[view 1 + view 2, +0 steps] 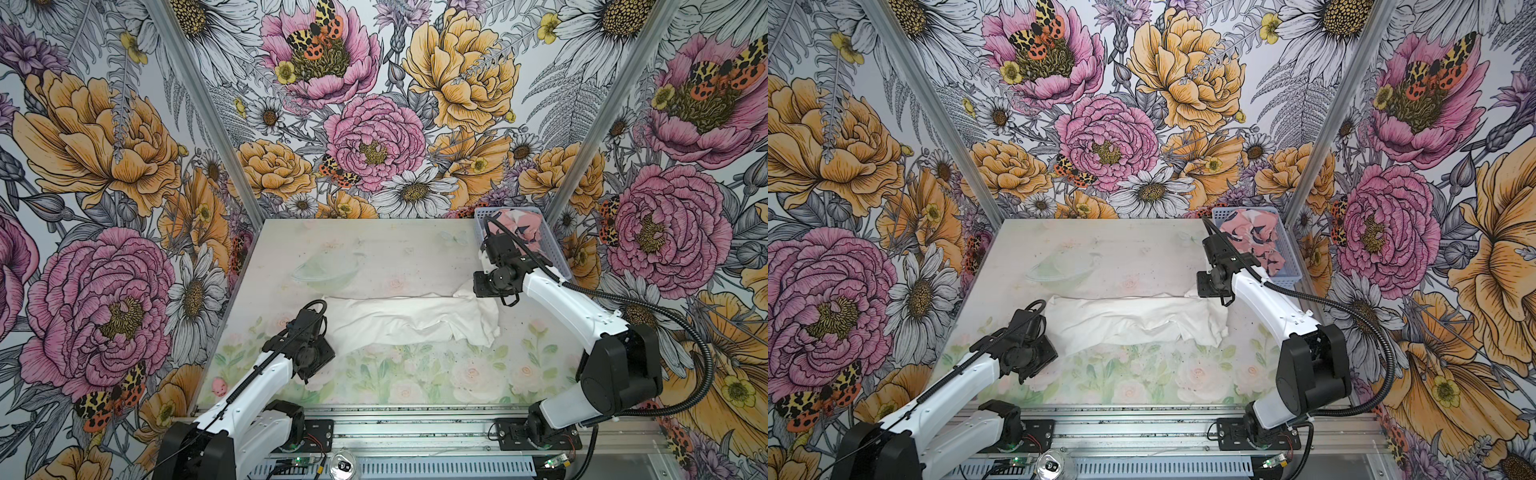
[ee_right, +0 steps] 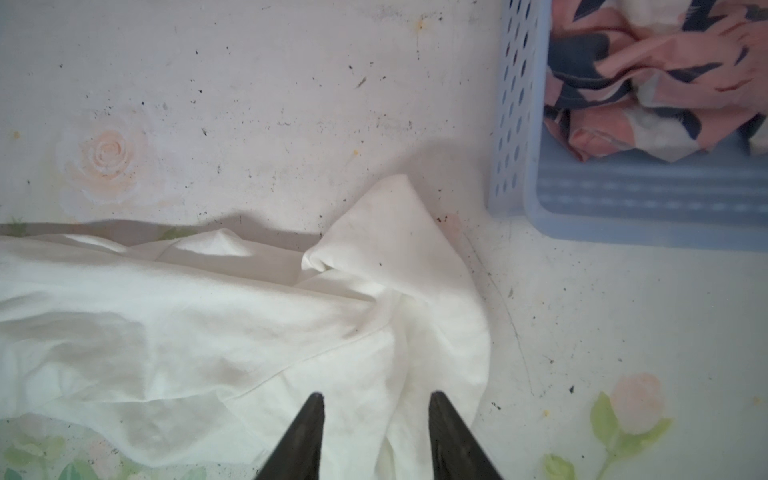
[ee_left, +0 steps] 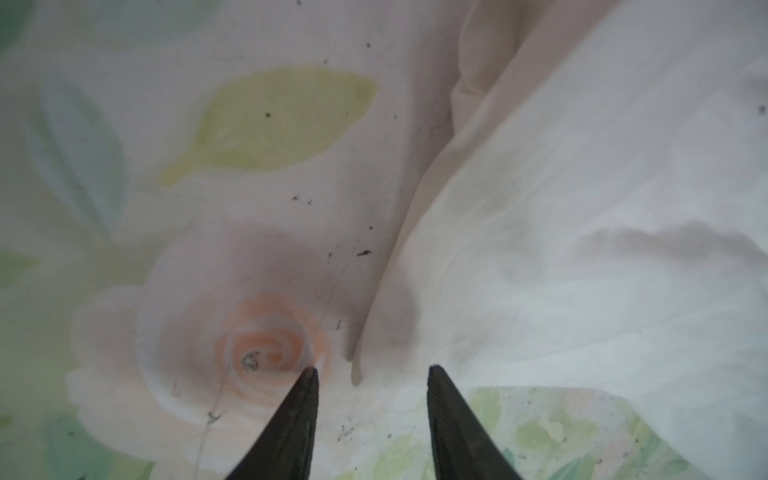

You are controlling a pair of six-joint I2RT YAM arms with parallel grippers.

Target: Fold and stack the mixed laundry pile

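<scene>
I log one light blue perforated basket (image 2: 515, 124), a pink navy-and-white blotched garment (image 2: 665, 83) inside it, a plain white garment (image 2: 208, 311) beside it, and a pale rose-print table (image 2: 291, 104) beneath it.

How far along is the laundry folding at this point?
Done: the white garment lies on the table folded into a long band, somewhat rumpled. In hand: nothing; the left gripper and right gripper hover open at its ends. Left: finishing that fold, then folding the pink garment, crumpled in the blue basket, and stacking both.
</scene>
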